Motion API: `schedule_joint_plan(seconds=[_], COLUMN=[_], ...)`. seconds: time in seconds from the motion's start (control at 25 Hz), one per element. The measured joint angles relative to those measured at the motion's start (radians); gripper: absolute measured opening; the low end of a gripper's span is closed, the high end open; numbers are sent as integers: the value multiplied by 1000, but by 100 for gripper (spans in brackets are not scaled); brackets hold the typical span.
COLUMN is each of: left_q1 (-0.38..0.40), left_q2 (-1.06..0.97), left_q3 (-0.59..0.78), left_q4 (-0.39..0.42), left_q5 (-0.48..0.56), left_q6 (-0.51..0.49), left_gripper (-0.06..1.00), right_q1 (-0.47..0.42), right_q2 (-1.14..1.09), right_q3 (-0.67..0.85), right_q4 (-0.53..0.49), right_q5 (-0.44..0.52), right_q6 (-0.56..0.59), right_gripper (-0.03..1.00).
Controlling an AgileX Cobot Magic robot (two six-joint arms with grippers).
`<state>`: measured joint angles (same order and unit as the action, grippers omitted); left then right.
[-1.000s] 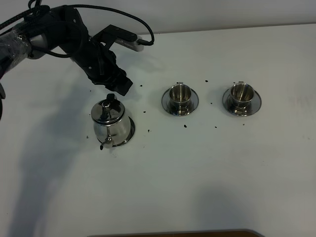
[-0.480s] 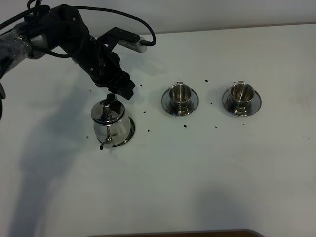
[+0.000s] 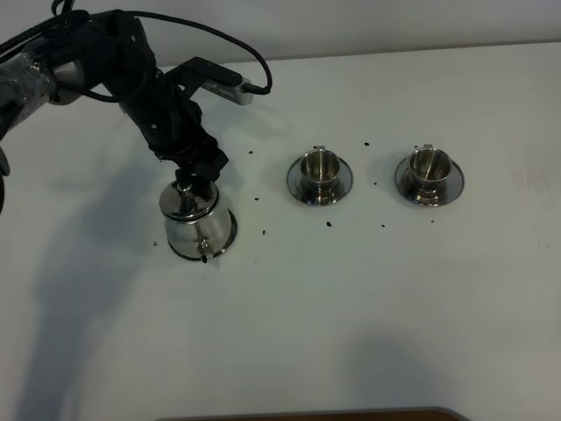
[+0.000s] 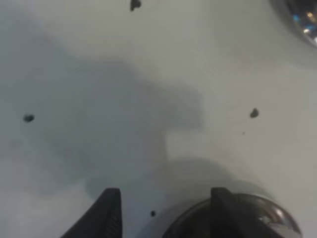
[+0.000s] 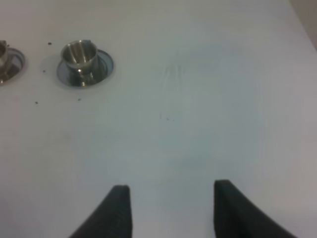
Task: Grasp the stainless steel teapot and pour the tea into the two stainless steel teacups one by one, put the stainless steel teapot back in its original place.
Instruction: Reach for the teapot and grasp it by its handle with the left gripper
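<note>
The stainless steel teapot (image 3: 198,221) stands at the left of the white table, spout toward the front edge. The saucer beneath it is almost entirely hidden. My left gripper (image 3: 195,174) is right over the pot's lid and handle. In the left wrist view my left gripper (image 4: 166,213) has its fingers apart, with the pot's steel top (image 4: 252,220) at one finger (image 4: 224,208). Two stainless steel teacups on saucers stand to the right, one in the middle (image 3: 320,172) and one further right (image 3: 429,172). My right gripper (image 5: 168,208) is open and empty over bare table, and does not show in the high view.
Dark tea-leaf specks (image 3: 328,224) lie scattered between the pot and the cups. The right wrist view shows one cup (image 5: 82,58) and the edge of the other's saucer (image 5: 9,62). A brown edge (image 3: 316,414) runs along the table's front.
My left gripper has come down and to the left onto the teapot's top. The teapot has turned, its spout swinging to the right.
</note>
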<state>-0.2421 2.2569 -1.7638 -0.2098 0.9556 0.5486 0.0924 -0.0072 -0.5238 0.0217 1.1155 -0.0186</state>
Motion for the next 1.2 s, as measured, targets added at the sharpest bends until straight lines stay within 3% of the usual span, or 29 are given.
schedule_joint_plan(seconds=[0.52,1.2], left_q1=[0,0], left_q2=[0,0], left_q3=[0,0], left_q4=[154,290], left_q5=[38,209], left_q6=[-167,-432], left_gripper=[47,47], right_q1=[0,0], right_q2=[0,0], right_q3=[0,0], right_q4=[0,0], right_q5=[0,0], right_q6=[0,0], right_gripper=[38,38])
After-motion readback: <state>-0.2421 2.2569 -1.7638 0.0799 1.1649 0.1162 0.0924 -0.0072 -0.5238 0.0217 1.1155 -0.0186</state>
